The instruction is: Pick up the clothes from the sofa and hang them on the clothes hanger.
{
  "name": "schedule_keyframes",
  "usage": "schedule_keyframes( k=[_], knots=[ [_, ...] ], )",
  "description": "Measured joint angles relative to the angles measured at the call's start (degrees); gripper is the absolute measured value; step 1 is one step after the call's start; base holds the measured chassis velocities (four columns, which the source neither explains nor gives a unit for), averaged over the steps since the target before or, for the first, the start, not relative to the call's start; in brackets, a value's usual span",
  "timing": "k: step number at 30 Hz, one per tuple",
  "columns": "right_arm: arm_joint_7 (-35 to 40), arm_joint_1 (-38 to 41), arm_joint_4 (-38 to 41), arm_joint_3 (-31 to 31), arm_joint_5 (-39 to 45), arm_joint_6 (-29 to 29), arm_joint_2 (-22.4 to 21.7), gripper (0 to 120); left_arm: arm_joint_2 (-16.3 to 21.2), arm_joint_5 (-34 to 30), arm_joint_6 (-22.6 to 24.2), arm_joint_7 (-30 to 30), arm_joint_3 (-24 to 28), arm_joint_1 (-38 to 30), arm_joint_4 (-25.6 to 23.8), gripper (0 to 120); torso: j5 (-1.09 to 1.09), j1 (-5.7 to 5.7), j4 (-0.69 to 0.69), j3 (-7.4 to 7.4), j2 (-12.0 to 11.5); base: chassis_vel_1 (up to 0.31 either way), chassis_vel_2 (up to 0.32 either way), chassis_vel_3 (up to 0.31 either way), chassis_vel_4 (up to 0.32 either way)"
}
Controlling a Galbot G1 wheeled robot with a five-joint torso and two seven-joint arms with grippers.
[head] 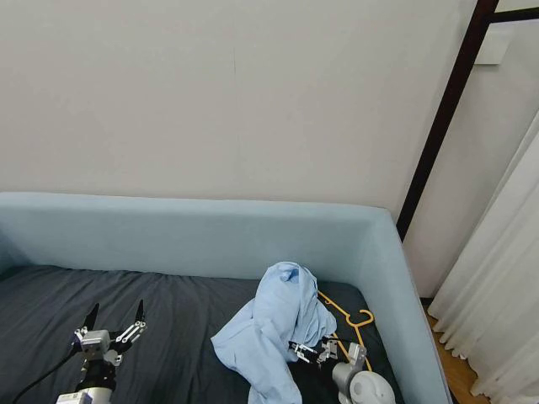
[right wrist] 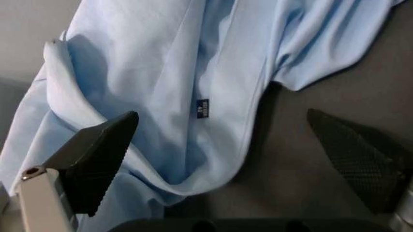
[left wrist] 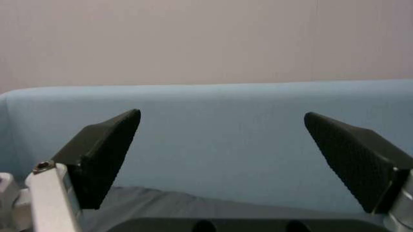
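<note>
While hovering over the dark seat of the sofa (head: pixel 210 236) at far left, holds left gripper (head: pixel 118 316) with fingers spread wide, nothing between. Further right, shows pale blue shirt (head: pixel 274 328) crumpled in a soft heap on the seat, creased in long folds, with a small dark label (right wrist: pixel 202 108) facing up. Poises right gripper (head: pixel 296 349) at its lower edge, fingers likewise apart over the cloth. Rightmost, shows orange hanger (head: pixel 362 318) flat on the seat, touching the shirt.

Head looks down on sofa (head: pixel 210 236) — wrists close-up.
</note>
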Motion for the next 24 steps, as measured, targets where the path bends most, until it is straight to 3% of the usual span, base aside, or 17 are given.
schedule_keyframes(
  k=[4,8,12,15,17,20,23,24],
  knots=[
    [-1.05,0.41,-1.54,0.24,-0.06,1.46,1.64,100,-0.01,0.02,0.0,-0.1,0.0,-0.11,0.37,100,0.01,0.0,0.0,0.0,0.0,0.0,0.0,0.0,0.0],
    [-1.95,0.67,-2.42,0.27,-0.39,2.44,2.38,91,-0.01,0.03,-0.15,-0.22,0.0,-0.11,0.57,100,0.01,0.0,0.01,0.0,0.0,0.0,0.0,0.0,0.0],
    [-4.27,0.64,-2.65,0.09,-0.96,4.57,2.3,72,0.08,0.03,-0.2,-0.51,-0.01,-0.18,0.8,100,0.01,0.0,0.02,0.0,0.0,0.0,0.0,0.0,0.0],
    [-5.09,0.48,-2.53,-0.01,-1.19,5.43,1.95,66,0.09,0.03,-0.21,-0.62,0.0,-0.3,0.84,100,0.01,0.0,0.01,0.0,0.0,0.0,0.0,0.0,0.0],
    [-7.09,0.03,-1.93,-0.21,-1.53,7.22,1.18,54,-0.1,0.16,-0.22,-0.65,0.21,-0.48,0.86,100,0.01,0.0,0.0,0.0,0.0,0.0,0.0,0.0,0.0],
    [-8.36,-0.3,-1.67,-0.28,-1.94,8.55,1.0,47,-0.35,0.5,-0.29,-0.68,0.4,-0.52,0.86,100,0.01,0.0,0.0,0.0,0.0,0.0,0.0,0.0,0.0],
    [-9.55,-0.51,-1.81,-0.39,-3.43,9.81,1.15,30,-0.46,0.68,-0.4,-0.72,0.46,-0.45,0.82,100,0.01,0.0,0.0,0.0,0.0,0.0,0.0,0.0,0.0],
    [-9.55,-0.51,-1.81,-0.39,-3.43,9.81,1.15,30,-0.46,0.68,-0.4,-0.72,0.46,-0.45,0.82,100,0.01,0.0,0.0,0.0,0.0,0.0,0.0,0.0,0.0]
  ],
)
